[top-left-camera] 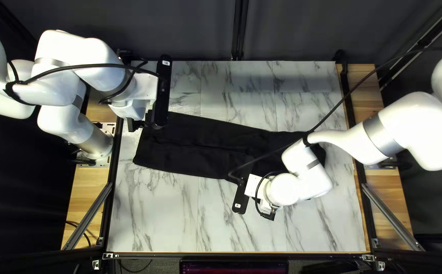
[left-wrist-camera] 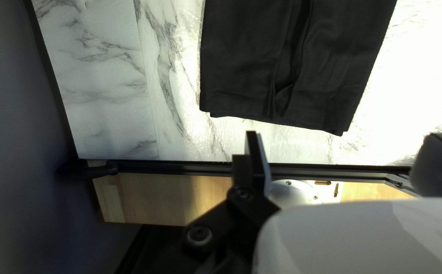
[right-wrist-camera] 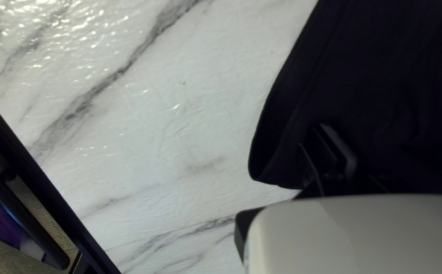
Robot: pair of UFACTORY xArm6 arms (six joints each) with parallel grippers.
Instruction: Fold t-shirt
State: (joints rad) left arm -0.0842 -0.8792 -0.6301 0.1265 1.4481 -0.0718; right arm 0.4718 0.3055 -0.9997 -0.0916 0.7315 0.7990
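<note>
1. The black t-shirt [top-left-camera: 190,152] lies on the marble-patterned table [top-left-camera: 155,218] as a long strip. In the top left view its long axis runs from left to right, dipping slightly towards the table's near edge on the right.
2. My left gripper [left-wrist-camera: 342,134] is spread wide, with no cloth between its fingers. It hangs by the shirt's straight left end; in its wrist view that end lies ahead of it, and the strip runs on away from it.
3. A lengthwise crease reaches that end, near its middle. I take this to mean the sides are folded in, with the hem here.
4. My right gripper [right-wrist-camera: 320,137] is at the shirt's near side, towards the other end, just beside a rounded corner [right-wrist-camera: 261,165]. Dark cloth against dark metal hides its state; I cannot tell whether it holds anything, though it may well be at a sleeve.
5. So the left is nearer the straight end, the right nearer that corner. If the corner needs tucking in, the right should carry it across the long axis, towards the table's far edge.
6. A later fold of the straight end would suit the left, travelling along the axis; a skewed pull could open the crease.
</note>
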